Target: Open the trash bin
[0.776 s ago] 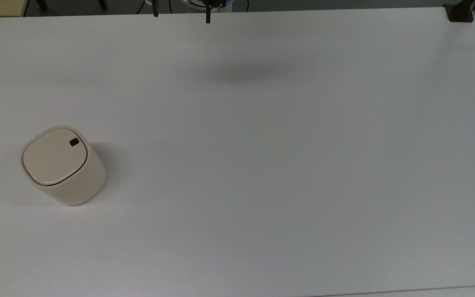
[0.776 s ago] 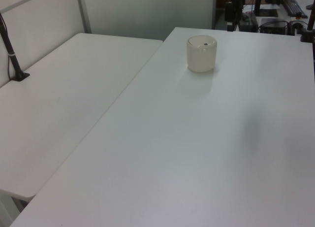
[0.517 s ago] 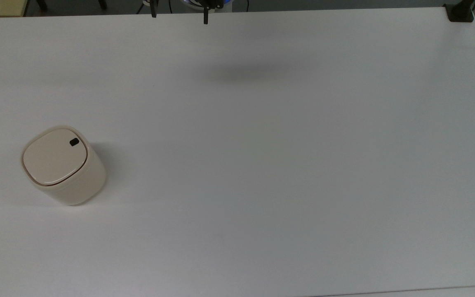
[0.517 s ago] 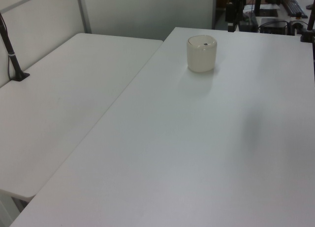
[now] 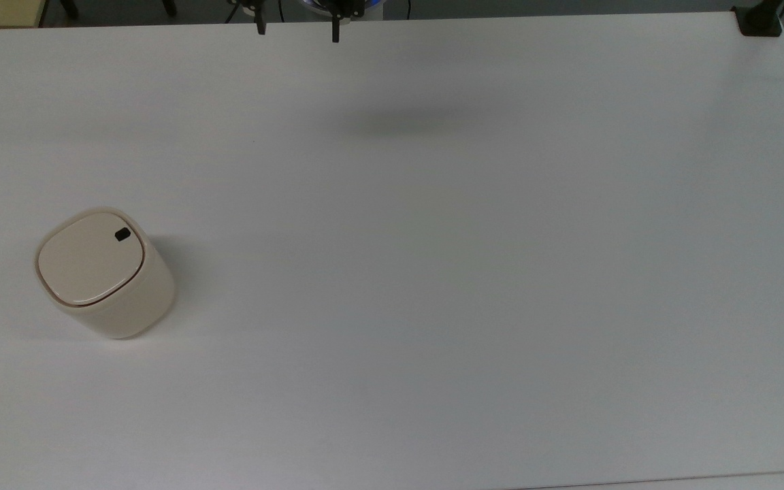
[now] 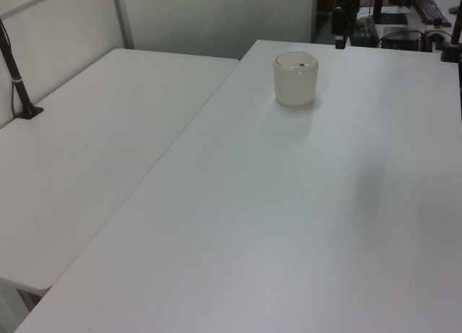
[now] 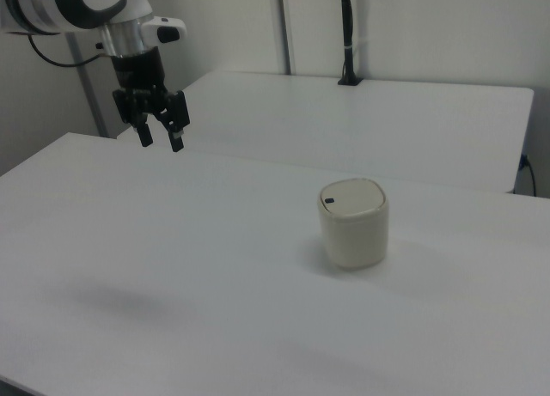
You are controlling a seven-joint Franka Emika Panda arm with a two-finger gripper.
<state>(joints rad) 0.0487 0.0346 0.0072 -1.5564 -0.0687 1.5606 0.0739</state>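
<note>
Bin (image 5: 105,273), cream-beige, upright on the white bench (image 5: 433,272), near the top view's left edge; it appears at the far end in the left view (image 6: 296,79) and right of centre in the right view (image 7: 353,222). Lid (image 5: 90,258) flat and closed, with a thin dark rim; black button (image 5: 122,235) at the lid's corner. Hand (image 7: 159,130) hangs in the air above the bench, well apart from the bin, fingers (image 7: 177,140) spread and empty. In the top view the fingertips (image 5: 335,34) show at the upper edge. A faint shadow (image 5: 399,122) lies on the bench below.
</note>
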